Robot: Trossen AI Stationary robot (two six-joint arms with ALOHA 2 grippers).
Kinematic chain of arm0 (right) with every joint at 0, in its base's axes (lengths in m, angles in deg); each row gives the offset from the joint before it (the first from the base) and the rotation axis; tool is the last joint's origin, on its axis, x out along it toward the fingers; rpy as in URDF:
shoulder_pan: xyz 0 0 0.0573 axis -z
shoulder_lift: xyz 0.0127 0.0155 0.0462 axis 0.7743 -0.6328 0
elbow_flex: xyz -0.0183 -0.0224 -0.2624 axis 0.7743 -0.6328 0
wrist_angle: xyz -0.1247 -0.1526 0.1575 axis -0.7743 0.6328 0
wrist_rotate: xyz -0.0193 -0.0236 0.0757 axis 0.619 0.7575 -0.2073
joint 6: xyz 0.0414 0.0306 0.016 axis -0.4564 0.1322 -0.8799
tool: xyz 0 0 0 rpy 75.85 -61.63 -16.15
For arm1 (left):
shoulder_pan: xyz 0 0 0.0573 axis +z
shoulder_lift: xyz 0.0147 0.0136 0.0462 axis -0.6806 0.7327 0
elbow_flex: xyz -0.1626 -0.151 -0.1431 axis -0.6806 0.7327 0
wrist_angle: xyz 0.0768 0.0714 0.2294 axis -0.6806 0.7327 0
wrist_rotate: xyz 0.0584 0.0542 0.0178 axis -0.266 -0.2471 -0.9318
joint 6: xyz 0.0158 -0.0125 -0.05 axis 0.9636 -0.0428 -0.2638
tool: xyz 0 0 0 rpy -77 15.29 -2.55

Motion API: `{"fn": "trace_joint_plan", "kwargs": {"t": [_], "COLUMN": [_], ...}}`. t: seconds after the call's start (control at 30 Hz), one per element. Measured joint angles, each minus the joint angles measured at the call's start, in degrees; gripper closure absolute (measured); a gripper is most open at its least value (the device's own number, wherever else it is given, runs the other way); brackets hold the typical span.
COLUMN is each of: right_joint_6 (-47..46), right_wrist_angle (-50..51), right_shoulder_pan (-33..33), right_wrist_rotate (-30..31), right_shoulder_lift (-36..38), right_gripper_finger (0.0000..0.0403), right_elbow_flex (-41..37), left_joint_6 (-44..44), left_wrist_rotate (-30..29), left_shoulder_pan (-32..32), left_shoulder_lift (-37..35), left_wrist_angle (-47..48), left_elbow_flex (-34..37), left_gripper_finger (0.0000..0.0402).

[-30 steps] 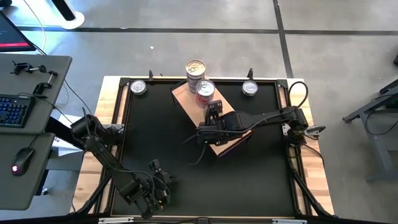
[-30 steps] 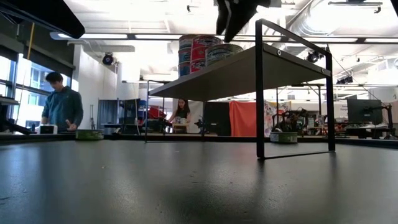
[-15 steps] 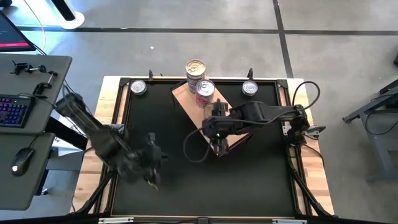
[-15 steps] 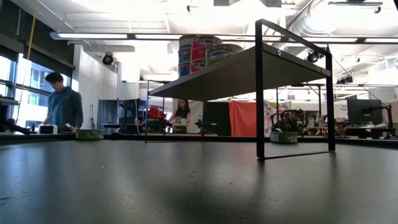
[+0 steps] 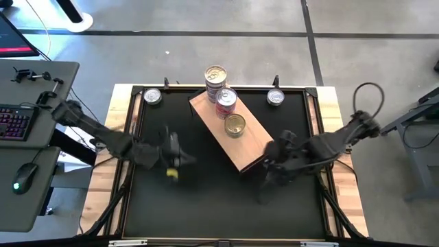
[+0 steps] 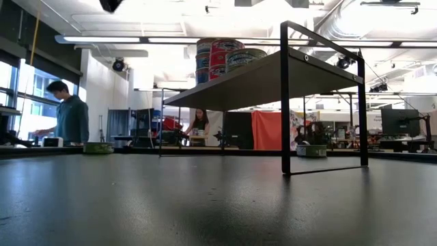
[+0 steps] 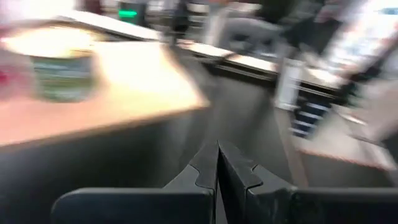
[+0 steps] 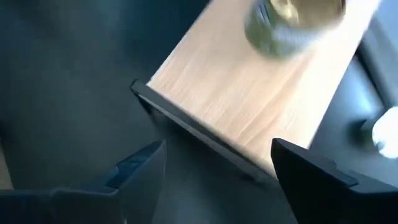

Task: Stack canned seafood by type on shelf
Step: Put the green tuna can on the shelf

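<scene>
Wooden shelf (image 5: 236,140) mid-table holds gold-lid can (image 5: 234,125), red-label stack (image 5: 226,101), taller stack (image 5: 215,77) toward 12 o'clock. Loose tins at 11 (image 5: 152,97) and 1 (image 5: 275,97) remain. Left gripper (image 5: 173,152) fingers together; right gripper (image 5: 273,165) fingers apart, empty.

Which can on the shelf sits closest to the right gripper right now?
The gold-lidded can, standing alone mid-shelf. The red-labelled stacks stand farther along the board, away from the open right gripper.

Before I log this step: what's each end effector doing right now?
Left end effector: shut, empty, above the table left of the shelf.
Right end effector: open, empty, off the shelf's near end.
</scene>
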Motion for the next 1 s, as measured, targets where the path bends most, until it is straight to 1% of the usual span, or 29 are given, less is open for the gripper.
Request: {"fn": "trace_joint_plan", "kwargs": {"t": [0.1, 0.2, 0.3, 0.37, 0.47, 0.53, 0.6, 0.7, 0.8, 0.9, 1.0], "right_joint_6": [-13.5, -22.4, -23.3, -21.8, -19.9, -17.4, -14.8, -10.3, -5.5, -2.6, -4.2], "right_wrist_angle": [-6.7, -15.1, -23.1, -25.8, -25.8, -25.8, -26.5, -29.2, -32.7, -33.6, -33.3], "right_shoulder_pan": [-2.5, -4.4, -6.1, -6.7, -6.4, -5.1, -3.5, -1.4, 0.1, 0.5, 0.5], "right_wrist_rotate": [0.1, -0.1, -0.1, 0.9, 3.1, 4.4, 4.2, 2.2, 0.0, -1.1, -0.9], "right_shoulder_lift": [7.7, 13.7, 17.4, 18.9, 20.0, 20.3, 20.4, 20.5, 20.5, 20.5, 20.5], "right_gripper_finger": [0.0123, 0.0123, 0.0123, 0.0123, 0.0123, 0.0123, 0.0123, 0.0123, 0.0123, 0.0123, 0.0123], "right_elbow_flex": [-10.3, -19.6, -27.0, -30.6, -35.0, -37.5, -39.4, -41.6, -43.2, -44.0, -44.1], "left_joint_6": [-0.4, -0.6, -0.7, -1.8, -2.1, -1.6, -1.6, -1.7, -3.6, -5.6, -8.0], "left_wrist_rotate": [-3.4, -3.7, 0.9, 4.9, 10.9, 13.3, 14.0, 14.1, 13.8, 10.8, 5.1], "left_shoulder_pan": [7.2, 17.2, 29.4, 37.8, 49.4, 55.9, 61.0, 67.3, 72.1, 75.5, 77.5], "left_shoulder_lift": [-4.6, -9.6, -12.7, -12.9, -10.0, -7.0, -4.1, 0.7, 5.9, 11.3, 16.3], "left_wrist_angle": [10.0, 19.7, 27.6, 34.0, 43.8, 48.1, 49.4, 48.9, 48.8, 46.5, 41.5], "left_elbow_flex": [-2.6, -5.6, -6.3, -6.3, -6.2, -6.1, -6.1, -6.1, -6.1, -6.1, -6.1], "left_gripper_finger": [0.0401, 0.0402, 0.0401, 0.0401, 0.0401, 0.0402, 0.0402, 0.0402, 0.0401, 0.0402, 0.0401]}}
